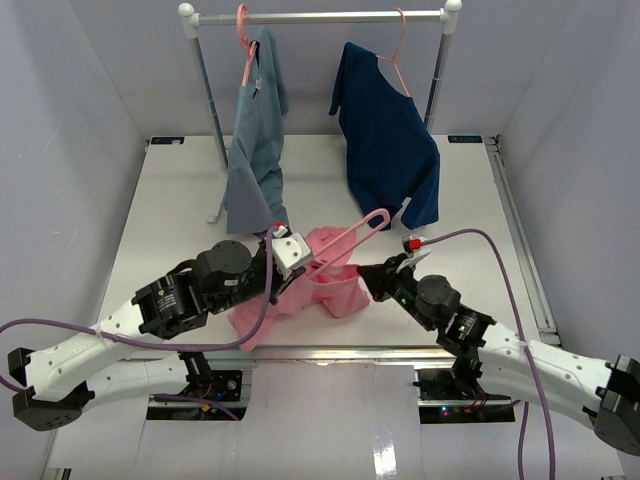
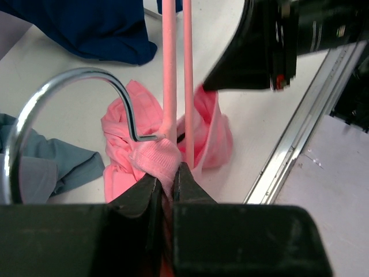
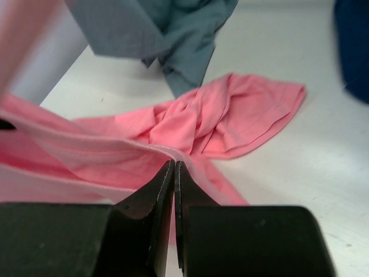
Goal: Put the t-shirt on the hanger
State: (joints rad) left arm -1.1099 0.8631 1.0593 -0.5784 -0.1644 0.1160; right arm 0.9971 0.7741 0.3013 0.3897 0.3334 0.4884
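The left gripper (image 1: 288, 262) has its jaws pressed nearly together, pinching a ribbed fold of the salmon-pink cotton t-shirt (image 1: 322, 290) together with the neck of the slim pink clothes hanger (image 1: 352, 234). From those jaws the hanger's two thin pink bars (image 2: 169, 63) run straight ahead and away. Its silver wire hook (image 2: 69, 79) curls off to the left of the fingertips in the left wrist view. The rest of the t-shirt lies crumpled on the white table (image 1: 170, 200) below and beyond the left gripper, between the two grippers.

The right gripper (image 1: 372, 276) is closed tight on a thin edge of the t-shirt. This edge stretches as a taut band to the left of its fingertips (image 3: 167, 173) in the right wrist view. More of the garment (image 3: 230, 118) lies bunched on the table just ahead of this gripper.

Further beyond the left gripper, a grey-blue shirt (image 1: 250, 150) and a navy-blue shirt (image 1: 385, 150) hang on like hangers from a white rail (image 1: 320, 16), their lower hems reaching the table.
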